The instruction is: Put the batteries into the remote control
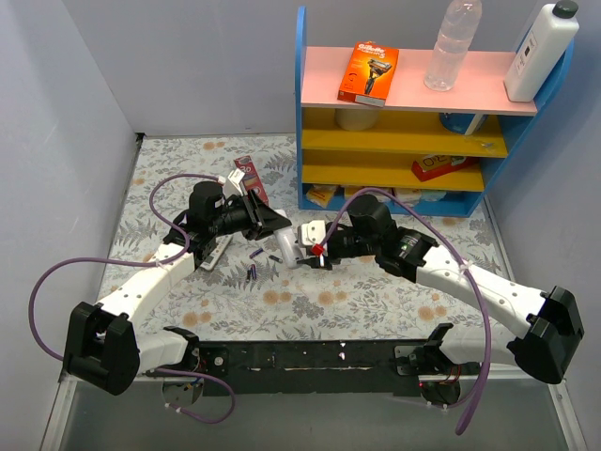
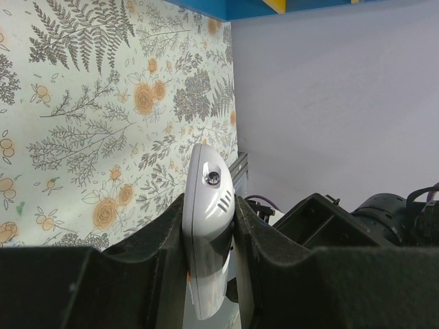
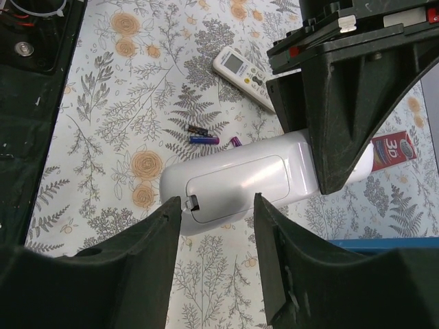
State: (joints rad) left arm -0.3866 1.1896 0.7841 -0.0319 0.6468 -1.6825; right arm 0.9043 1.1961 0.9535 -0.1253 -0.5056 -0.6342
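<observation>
**Setting:** robot laboratory cell, dressed as a home.

**Evidence:**
- Two white-and-black arms, the left arm point(image 1: 150, 279) and the right arm point(image 1: 474, 279), are bolted to a black rail point(image 1: 300, 355) at the near edge.
- Purple cables point(image 1: 32, 303) loop loose.
- Plain grey partition walls point(image 1: 56, 113) box in the tabletop point(image 1: 178, 155) (floral cloth over it).

**Domestic props:**
- A small blue, yellow and pink shelf point(image 1: 301, 113) carries a razor pack point(image 1: 368, 73), a water bottle point(image 1: 453, 45) and a white bottle point(image 1: 542, 52).
- A white remote control point(image 3: 233, 181).
</observation>
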